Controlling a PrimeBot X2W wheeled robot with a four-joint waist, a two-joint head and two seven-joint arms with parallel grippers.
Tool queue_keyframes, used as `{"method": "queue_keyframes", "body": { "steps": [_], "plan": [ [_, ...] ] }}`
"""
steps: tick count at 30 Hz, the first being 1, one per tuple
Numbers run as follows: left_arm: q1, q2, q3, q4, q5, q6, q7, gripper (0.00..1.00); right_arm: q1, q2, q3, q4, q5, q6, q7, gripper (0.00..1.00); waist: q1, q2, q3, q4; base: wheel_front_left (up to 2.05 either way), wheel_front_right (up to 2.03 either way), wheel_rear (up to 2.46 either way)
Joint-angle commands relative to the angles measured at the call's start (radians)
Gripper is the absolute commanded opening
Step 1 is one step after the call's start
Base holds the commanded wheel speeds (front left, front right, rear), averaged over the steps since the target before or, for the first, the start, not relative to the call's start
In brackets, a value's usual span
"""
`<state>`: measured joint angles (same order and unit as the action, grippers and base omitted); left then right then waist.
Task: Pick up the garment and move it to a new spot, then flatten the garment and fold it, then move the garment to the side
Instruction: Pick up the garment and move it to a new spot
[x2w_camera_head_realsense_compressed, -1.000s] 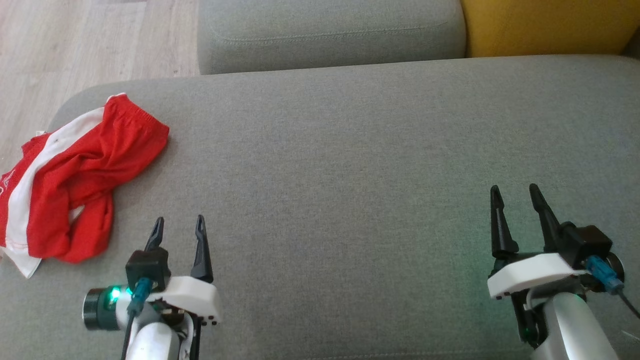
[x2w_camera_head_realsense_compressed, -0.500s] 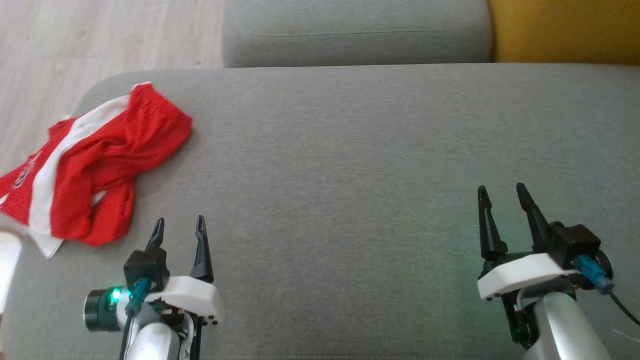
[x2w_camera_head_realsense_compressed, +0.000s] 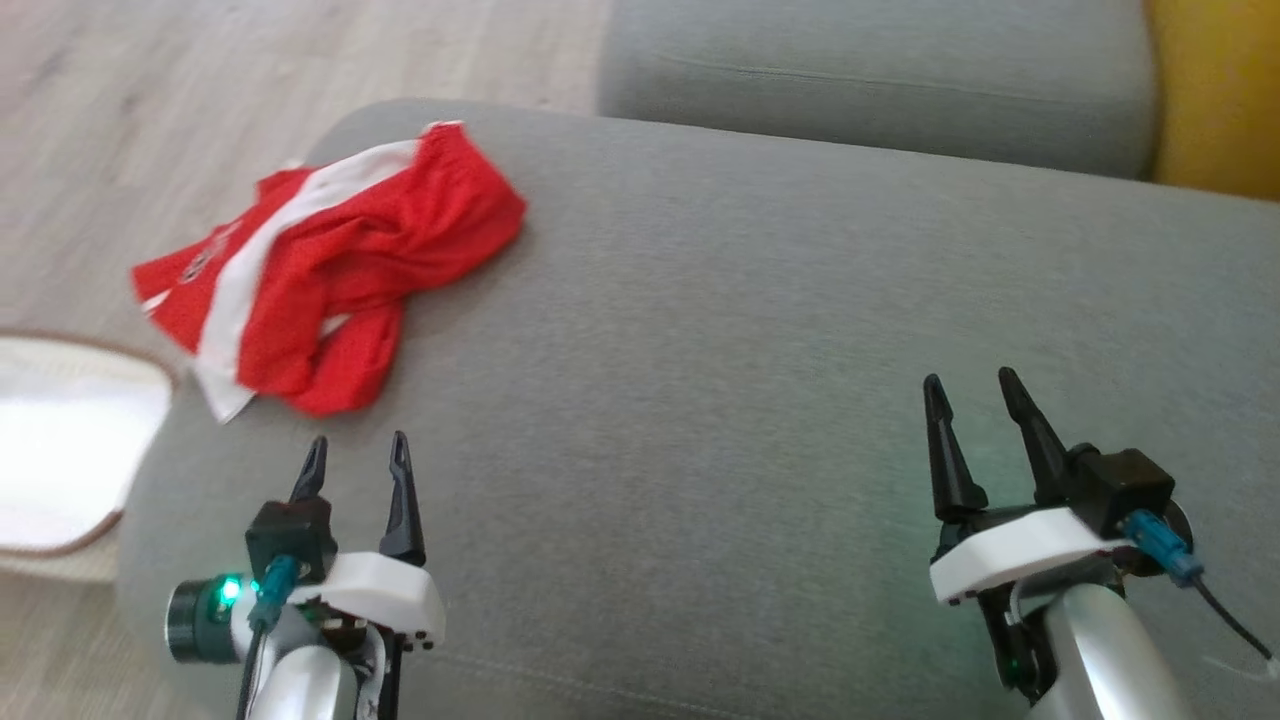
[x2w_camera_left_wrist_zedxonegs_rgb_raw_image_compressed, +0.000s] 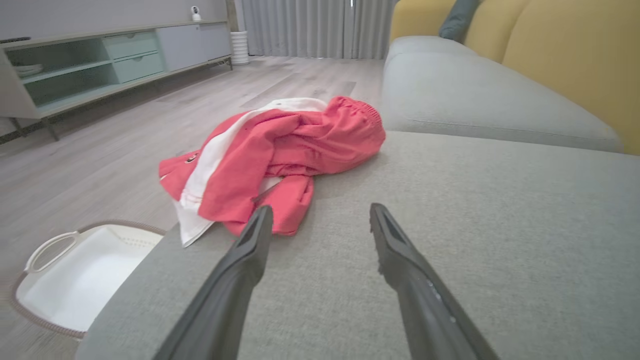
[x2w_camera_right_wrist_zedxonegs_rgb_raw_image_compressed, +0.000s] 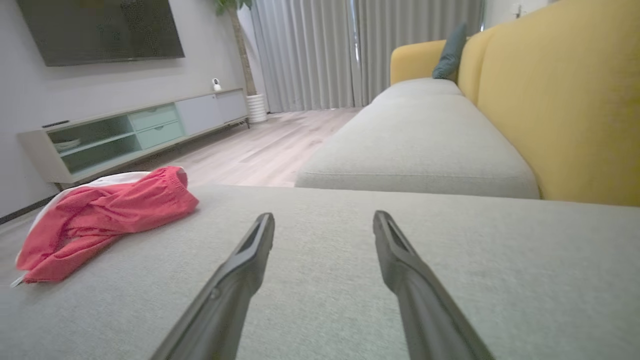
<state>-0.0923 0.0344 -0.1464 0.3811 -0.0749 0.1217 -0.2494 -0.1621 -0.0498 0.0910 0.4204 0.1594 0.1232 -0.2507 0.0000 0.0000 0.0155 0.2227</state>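
Lying crumpled at the grey sofa seat's (x2w_camera_head_realsense_compressed: 750, 350) far-left corner, the red-and-white cloth shorts (x2w_camera_head_realsense_compressed: 340, 270) look light, limp; pinch the waistband (x2w_camera_left_wrist_zedxonegs_rgb_raw_image_compressed: 367, 112); left gripper (x2w_camera_head_realsense_compressed: 355, 452) and right gripper (x2w_camera_head_realsense_compressed: 970, 385) gape wide, empty.

Grey sofa (x2w_camera_head_realsense_compressed: 760, 330), white basket (x2w_camera_head_realsense_compressed: 60, 440), wooden floor (x2w_camera_head_realsense_compressed: 200, 80)
The basket is set down left of the left gripper (x2w_camera_head_realsense_compressed: 359, 442); a yellow backrest (x2w_camera_head_realsense_compressed: 1215, 100) is seen far ahead of the right gripper (x2w_camera_head_realsense_compressed: 969, 378).

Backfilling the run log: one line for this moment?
phase: pre-grasp | garment: crumpled, left end of cushion | left jaws: open, empty, short of garment | right jaws: open, empty, over bare cushion
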Motion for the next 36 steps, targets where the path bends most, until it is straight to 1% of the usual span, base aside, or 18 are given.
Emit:
{"method": "queue_keyframes", "body": {
  "steps": [1,3,15,23,26,36],
  "plan": [
    [-0.058,0.016,0.038,-0.033,-0.005,-0.006,-0.012,1.00,-0.052,-0.001,0.030,-0.032,0.010,0.008,-0.011,1.00,0.0000,0.0000,0.003,0.054,0.00,0.00,0.00],
    [-0.058,0.016,0.039,-0.033,-0.005,-0.008,-0.012,1.00,-0.052,-0.001,0.032,-0.032,0.012,0.008,-0.011,1.00,0.0000,0.0000,0.005,0.067,0.00,0.00,0.00],
    [-0.055,0.018,0.072,-0.047,-0.004,-0.010,-0.012,1.00,-0.051,-0.001,0.031,-0.028,0.007,0.008,-0.011,1.00,0.0000,0.0000,0.017,0.208,0.00,0.00,0.00],
    [-0.047,0.017,0.106,-0.056,-0.001,-0.023,-0.012,1.00,-0.054,-0.001,0.040,-0.022,0.004,0.008,-0.011,1.00,0.0000,0.0000,0.021,0.285,0.00,0.00,0.00],
    [-0.042,0.017,0.120,-0.053,0.002,-0.023,-0.012,1.00,-0.056,-0.001,0.042,-0.022,0.002,0.008,-0.011,1.00,0.0000,0.0000,0.023,0.303,0.00,0.00,0.00],
    [-0.026,0.016,0.152,-0.074,-0.001,-0.015,-0.012,1.00,-0.083,0.000,0.065,-0.011,-0.009,0.008,-0.011,1.00,0.0000,0.0000,0.050,0.314,0.00,0.00,0.00]
  ]
}}
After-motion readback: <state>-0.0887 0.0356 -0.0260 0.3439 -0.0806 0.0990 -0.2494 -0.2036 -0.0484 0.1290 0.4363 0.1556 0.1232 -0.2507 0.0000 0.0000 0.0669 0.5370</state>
